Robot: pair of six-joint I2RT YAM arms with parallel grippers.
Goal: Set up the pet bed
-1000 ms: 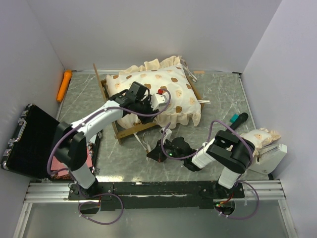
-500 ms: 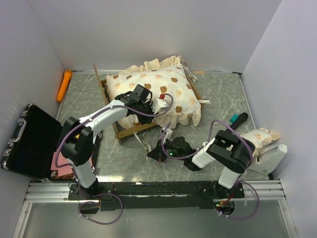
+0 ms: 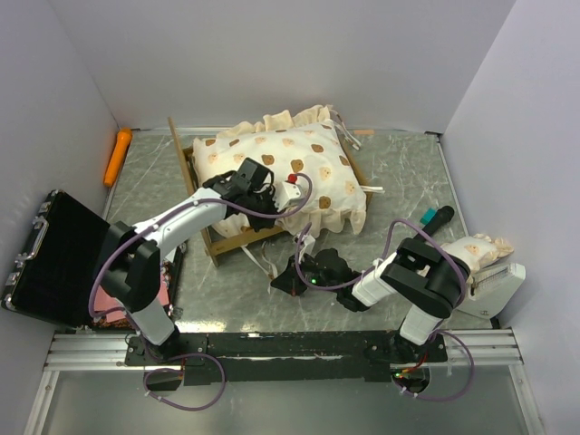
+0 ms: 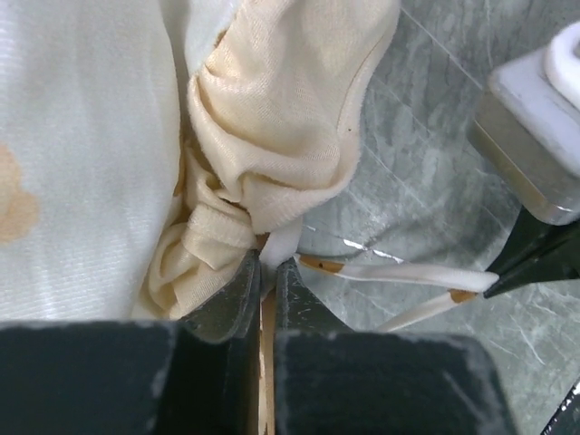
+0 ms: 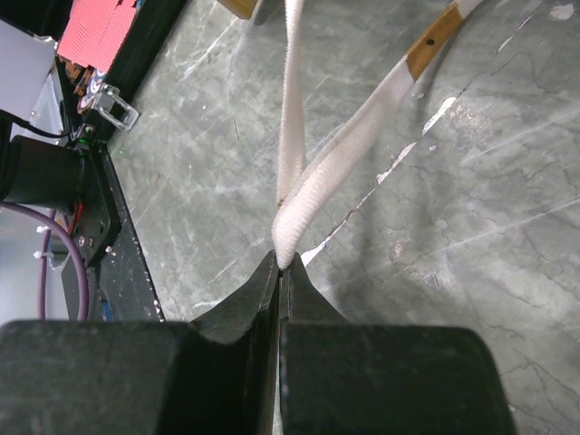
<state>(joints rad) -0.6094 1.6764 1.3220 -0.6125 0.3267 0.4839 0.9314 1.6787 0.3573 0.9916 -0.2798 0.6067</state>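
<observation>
The pet bed stands at the back centre, with its light-wood frame under the cream bear-print mattress. My left gripper is shut on a white tie where it leaves the mattress ruffle, at the bed's near edge. My right gripper is shut on the looped end of another white tie, low over the table in front of the bed. The matching pillow lies far right, off the bed.
An open black hard case lies at the left edge with something red inside. An orange object rests at the back left. A teal-tipped black tool and a white block under the pillow sit at the right.
My left gripper has closed onto the tie at the mattress ruffle and drawn slightly toward the near left. The right arm has held still.
</observation>
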